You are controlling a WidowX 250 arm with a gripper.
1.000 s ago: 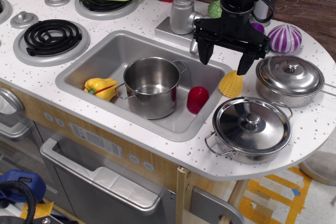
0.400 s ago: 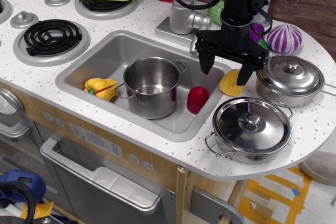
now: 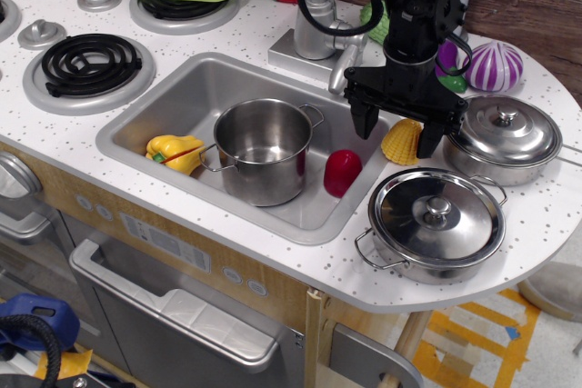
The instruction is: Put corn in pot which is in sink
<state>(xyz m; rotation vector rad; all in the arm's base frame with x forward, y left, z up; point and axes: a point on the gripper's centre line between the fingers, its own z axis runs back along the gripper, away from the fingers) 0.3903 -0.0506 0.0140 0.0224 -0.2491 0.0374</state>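
Observation:
The yellow ribbed corn (image 3: 401, 142) lies on the white counter just right of the sink (image 3: 173, 93). My black gripper (image 3: 400, 131) is open and lowered over the corn, one finger on each side of it, not closed on it. The tall lidless steel pot (image 3: 263, 150) stands upright in the middle of the sink, left of the gripper, and looks empty.
A yellow bell pepper (image 3: 175, 153) and a red toy (image 3: 343, 172) lie in the sink beside the pot. Two lidded steel pots (image 3: 436, 221) (image 3: 501, 136) stand right of the corn. The silver faucet (image 3: 318, 20) rises behind the sink. A purple-white onion (image 3: 494, 65) sits at the back right.
My gripper has come down and slightly right, from above the sink's right edge to around the corn. It stays open. The corn and pot have not moved.

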